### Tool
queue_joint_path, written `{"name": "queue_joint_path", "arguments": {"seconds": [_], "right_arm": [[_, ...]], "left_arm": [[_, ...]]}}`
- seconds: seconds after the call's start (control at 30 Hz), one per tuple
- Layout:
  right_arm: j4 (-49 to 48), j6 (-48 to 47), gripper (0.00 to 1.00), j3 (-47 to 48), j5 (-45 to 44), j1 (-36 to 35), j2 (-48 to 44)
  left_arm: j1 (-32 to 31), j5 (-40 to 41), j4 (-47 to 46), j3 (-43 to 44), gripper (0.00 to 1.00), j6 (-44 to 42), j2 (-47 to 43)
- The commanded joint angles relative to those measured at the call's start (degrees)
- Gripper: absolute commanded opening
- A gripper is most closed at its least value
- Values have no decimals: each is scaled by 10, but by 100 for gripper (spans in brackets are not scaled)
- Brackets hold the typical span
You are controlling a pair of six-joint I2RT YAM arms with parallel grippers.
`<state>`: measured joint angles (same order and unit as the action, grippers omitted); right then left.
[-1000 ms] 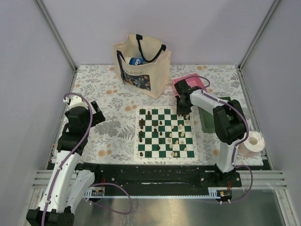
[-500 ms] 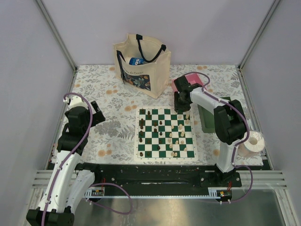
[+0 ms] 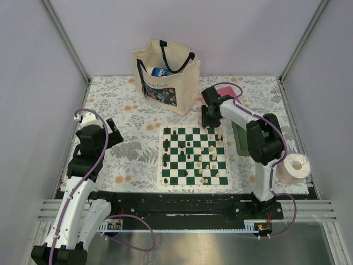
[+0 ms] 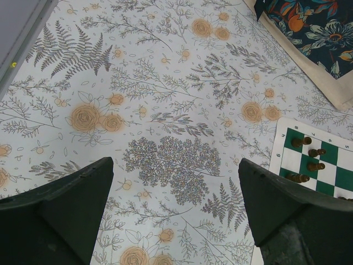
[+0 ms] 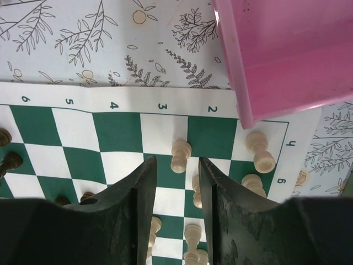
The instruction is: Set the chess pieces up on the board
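Observation:
The green-and-white board (image 3: 194, 157) lies on the floral cloth, with dark pieces (image 3: 167, 144) mostly on its left and cream pieces (image 3: 208, 163) on its right. My right gripper (image 3: 210, 126) hangs over the board's far right edge. In the right wrist view it (image 5: 176, 165) is slightly open and empty. A cream piece (image 5: 181, 155) stands on the board (image 5: 118, 130) just ahead of the gap between the tips. More cream pieces (image 5: 259, 152) stand to the right. My left gripper (image 3: 113, 136) is wide open (image 4: 175, 204) over bare cloth, left of the board corner (image 4: 309, 160).
A tote bag (image 3: 165, 74) stands at the back. A pink tray (image 3: 225, 98) sits just behind the right gripper and overhangs the board's corner in the right wrist view (image 5: 287, 55). A green tray (image 3: 241, 138) lies right of the board. A paper roll (image 3: 292, 168) stands at the right edge.
My right gripper has moved a little away and to the left along the board's far right corner. The left arm has not moved.

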<state>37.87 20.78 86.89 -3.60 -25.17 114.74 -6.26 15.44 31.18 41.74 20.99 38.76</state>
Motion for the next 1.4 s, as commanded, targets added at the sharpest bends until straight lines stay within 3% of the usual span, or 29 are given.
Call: {"name": "queue_joint_path", "arguments": {"seconds": [0.0, 0.2, 0.53, 0.67, 0.7, 0.73, 0.77, 1.37], "right_arm": [[10, -5, 44, 28, 6, 0, 14], [17, -5, 41, 37, -2, 0, 25], [22, -13, 17, 40, -15, 0, 16], [21, -14, 20, 42, -15, 0, 11], [22, -13, 24, 42, -12, 1, 12], [22, -13, 36, 43, -5, 0, 14], [23, -13, 38, 43, -3, 1, 15], [27, -10, 40, 31, 8, -1, 26]], "left_arm": [[4, 5, -15, 9, 99, 0, 3], [4, 8, -15, 9, 99, 0, 2], [4, 5, -15, 8, 99, 0, 2], [5, 4, -15, 9, 99, 0, 1], [5, 4, -15, 9, 99, 0, 1], [5, 4, -15, 9, 99, 0, 0], [5, 3, -15, 8, 99, 0, -2], [5, 4, -15, 8, 99, 1, -5]]}}
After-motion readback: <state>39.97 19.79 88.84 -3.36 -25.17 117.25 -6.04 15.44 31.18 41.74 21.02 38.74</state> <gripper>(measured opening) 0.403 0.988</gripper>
